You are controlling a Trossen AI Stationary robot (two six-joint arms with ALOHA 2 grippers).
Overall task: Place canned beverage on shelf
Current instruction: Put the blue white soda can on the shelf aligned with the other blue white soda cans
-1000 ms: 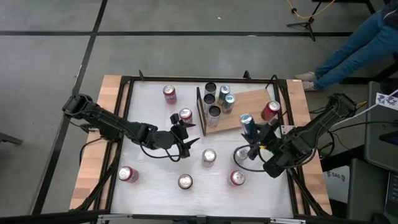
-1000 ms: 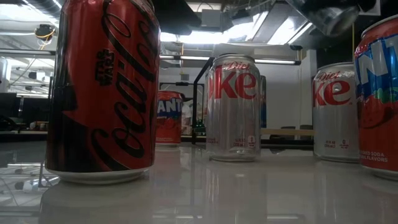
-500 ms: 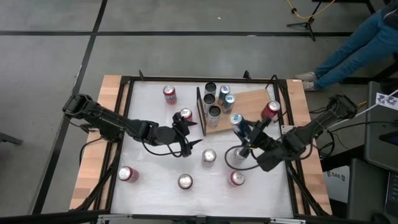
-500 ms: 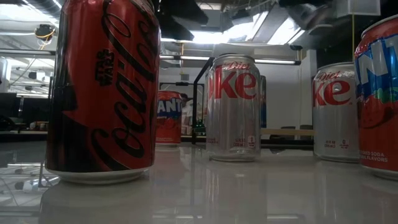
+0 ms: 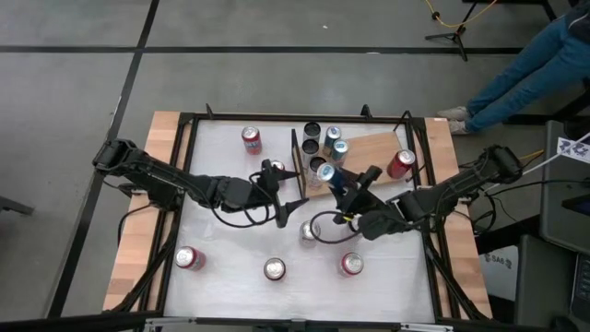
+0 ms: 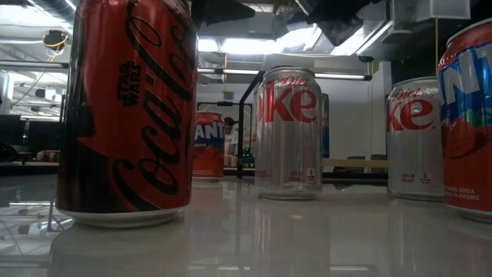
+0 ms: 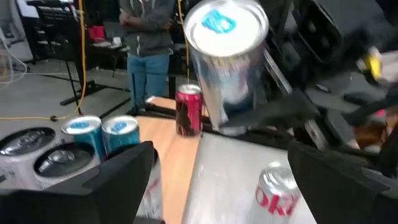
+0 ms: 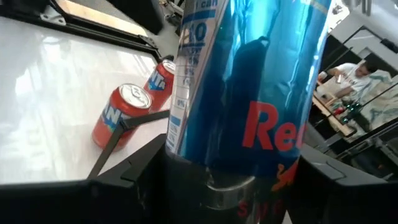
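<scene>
From up top, the right gripper [image 5: 339, 191] is clamped around a slim blue can [image 5: 328, 175] and has it tipped over the near edge of the wooden shelf [image 5: 369, 157], not set down on it. The shelf sits toward the far right of the white table [image 5: 226, 231], black frame at its left end, with dark, silver and blue cans [image 5: 324, 146] bunched by the frame and a red can [image 5: 400, 163] at its right end. The left gripper [image 5: 281, 198] hangs mid-table with its fingers spread wide, nothing in them, just beside a red can [image 5: 273, 169] left of the frame.

Down at table height it's mostly cans: a big red cola can [image 6: 127, 108] up close and a silver diet can [image 6: 288, 132] behind it. Dark arm parts show overhead, too vague to sort out.

Left wrist camera looks between its parted fingers [image 7: 124, 174] at the lifted can [image 7: 227, 62] held by the other arm, above the board [image 7: 177, 155]. A person [image 7: 146, 37] stands behind.

Right wrist camera is filled with the blue can [image 8: 249, 81] wedged between its fingers [image 8: 149, 180]; two orange-red cans [image 8: 121, 115] stand on the table beyond.
</scene>
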